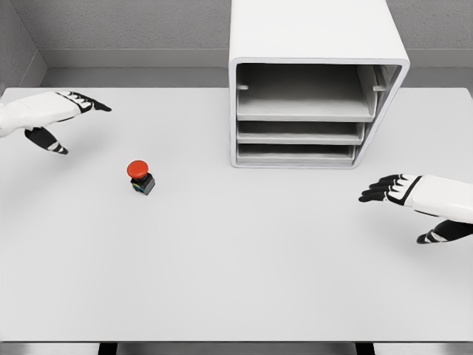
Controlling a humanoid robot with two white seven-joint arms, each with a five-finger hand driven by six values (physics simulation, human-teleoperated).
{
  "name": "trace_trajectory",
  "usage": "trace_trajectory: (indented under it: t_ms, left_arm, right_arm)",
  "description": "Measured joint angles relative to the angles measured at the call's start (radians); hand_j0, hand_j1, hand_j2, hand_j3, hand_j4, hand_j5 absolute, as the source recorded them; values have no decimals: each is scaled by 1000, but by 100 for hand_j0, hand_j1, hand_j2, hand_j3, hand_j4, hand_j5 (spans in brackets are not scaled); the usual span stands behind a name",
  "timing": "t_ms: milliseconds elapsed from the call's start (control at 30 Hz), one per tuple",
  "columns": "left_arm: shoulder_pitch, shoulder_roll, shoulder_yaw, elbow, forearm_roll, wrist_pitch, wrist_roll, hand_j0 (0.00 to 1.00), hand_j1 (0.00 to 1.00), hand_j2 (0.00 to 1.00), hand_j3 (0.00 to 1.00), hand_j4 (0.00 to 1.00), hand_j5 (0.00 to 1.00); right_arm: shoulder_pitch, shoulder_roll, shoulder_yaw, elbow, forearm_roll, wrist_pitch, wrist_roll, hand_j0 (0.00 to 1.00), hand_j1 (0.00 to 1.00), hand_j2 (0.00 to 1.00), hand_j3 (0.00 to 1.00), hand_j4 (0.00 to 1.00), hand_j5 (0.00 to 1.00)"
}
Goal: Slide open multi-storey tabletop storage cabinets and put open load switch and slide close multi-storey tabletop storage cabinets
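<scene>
Load switch (141, 177) with a red button stands alone on the white counter (244, 281), left of the white storage cabinet (314, 81). Left hand (52, 118) hovers up-left of it, right hand (414, 203) far right; both have fingers spread and hold nothing.

White table (244, 296) — grey walls (133, 26) behind.

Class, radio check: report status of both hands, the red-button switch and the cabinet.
Left hand open, holding nothing. Right hand open, holding nothing. Red-button switch on table, untouched. Storage cabinet at back; nothing between.
</scene>
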Motion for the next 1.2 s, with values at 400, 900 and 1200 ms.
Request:
trace_trajectory:
  t_ms: [400,900,1200]
  left_arm:
    - [3,1,-5,-55,1,0,-109,100,100,100,100,100,100]
    - [-12,-7,-103,-274,0,0,-143,100,100,100,100,100,100]
    - [-12,-10,-149,-313,-7,0,-153,100,100,100,100,100,100]
  right_arm:
    - [-278,33,92,0,-3,2,0,100,100,100,100,100,100]
    - [-520,137,310,1,-2,0,0,100,100,100,100,100,100]
    - [-597,178,392,3,-3,26,0,100,100,100,100,100,100]
